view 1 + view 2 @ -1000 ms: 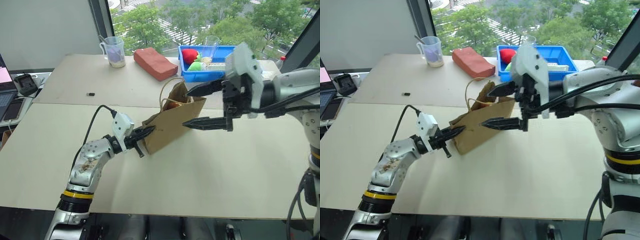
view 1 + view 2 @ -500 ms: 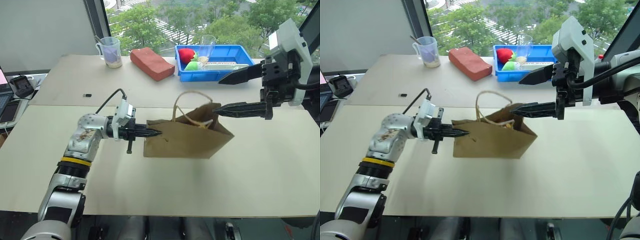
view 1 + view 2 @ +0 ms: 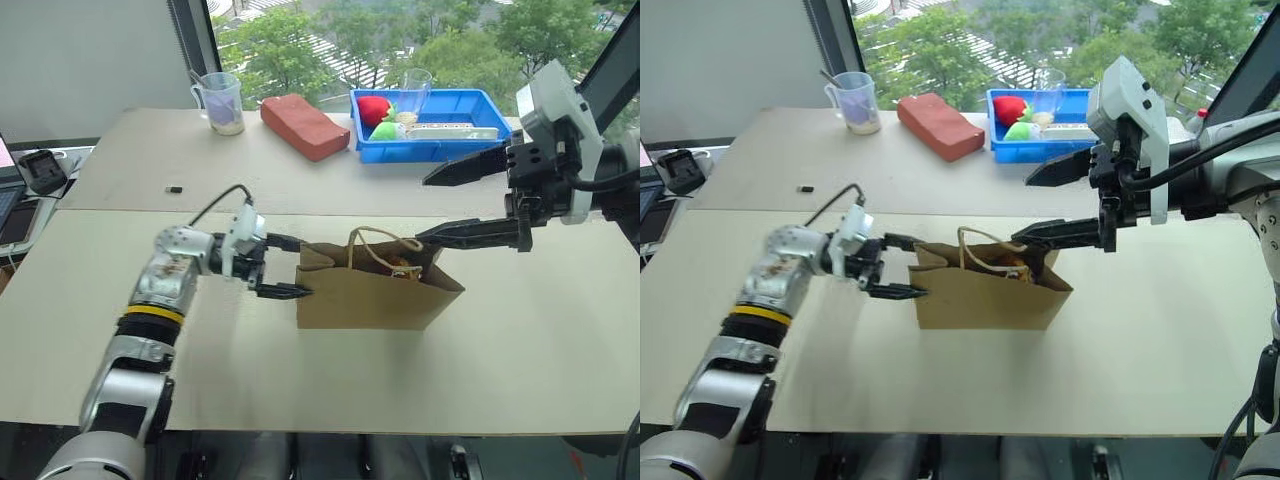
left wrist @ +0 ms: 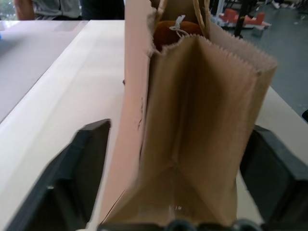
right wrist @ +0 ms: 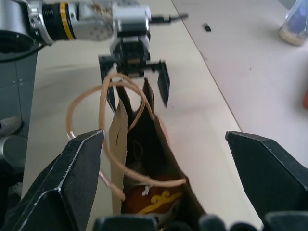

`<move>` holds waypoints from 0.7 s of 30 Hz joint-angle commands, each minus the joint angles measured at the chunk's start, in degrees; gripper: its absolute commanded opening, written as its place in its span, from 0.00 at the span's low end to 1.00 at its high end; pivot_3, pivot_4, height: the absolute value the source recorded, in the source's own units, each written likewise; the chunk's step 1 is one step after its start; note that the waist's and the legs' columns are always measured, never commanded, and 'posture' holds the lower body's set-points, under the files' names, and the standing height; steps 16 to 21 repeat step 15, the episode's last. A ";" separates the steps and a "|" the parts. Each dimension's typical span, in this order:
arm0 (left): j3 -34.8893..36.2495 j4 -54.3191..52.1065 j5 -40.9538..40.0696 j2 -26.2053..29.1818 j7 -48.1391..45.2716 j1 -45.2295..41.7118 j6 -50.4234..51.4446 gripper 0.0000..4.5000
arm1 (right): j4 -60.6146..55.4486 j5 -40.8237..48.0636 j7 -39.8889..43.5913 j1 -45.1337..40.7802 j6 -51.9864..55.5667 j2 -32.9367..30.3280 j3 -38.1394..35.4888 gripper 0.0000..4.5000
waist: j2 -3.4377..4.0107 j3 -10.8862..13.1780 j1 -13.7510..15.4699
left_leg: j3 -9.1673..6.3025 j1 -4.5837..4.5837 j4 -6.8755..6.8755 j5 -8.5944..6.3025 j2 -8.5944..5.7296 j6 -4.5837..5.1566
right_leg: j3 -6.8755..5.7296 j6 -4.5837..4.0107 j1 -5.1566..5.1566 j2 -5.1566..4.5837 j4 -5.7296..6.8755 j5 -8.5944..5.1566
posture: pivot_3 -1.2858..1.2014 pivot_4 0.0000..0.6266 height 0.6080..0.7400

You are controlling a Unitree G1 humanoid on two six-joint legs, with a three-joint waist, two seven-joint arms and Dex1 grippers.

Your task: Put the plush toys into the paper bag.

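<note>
- left gripper [image 3: 283,267] wide open, fingers either side of the paper bag's [image 3: 370,296] narrow end, no grip I can see
- bag stands on the table [image 3: 500,340], brown-orange plush toy [image 5: 147,198] inside
- right gripper [image 3: 450,205] spread wide over the bag's mouth, holding nothing
- blue bin [image 3: 440,145] at the back holds a red plush toy

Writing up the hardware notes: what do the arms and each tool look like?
Both arms are silver-grey metal; the left carries a yellow-and-black band at the forearm and a looping black cable. The left tool and right tool each have a white housing and two black pointed fingers.
</note>
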 commanded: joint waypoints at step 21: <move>9.13 -20.03 -3.22 18.27 15.20 -2.53 20.38 0.98 | 4.02 -6.56 0.23 10.90 -8.73 -8.03 -7.94 1.00 | 0.05 0.05 0.12 | 0.05 0.13 0.00 0.00 0.04 0.00 | -0.06 0.01 0.08 0.02 -0.16 -0.01 | 0.52 0.24 1.00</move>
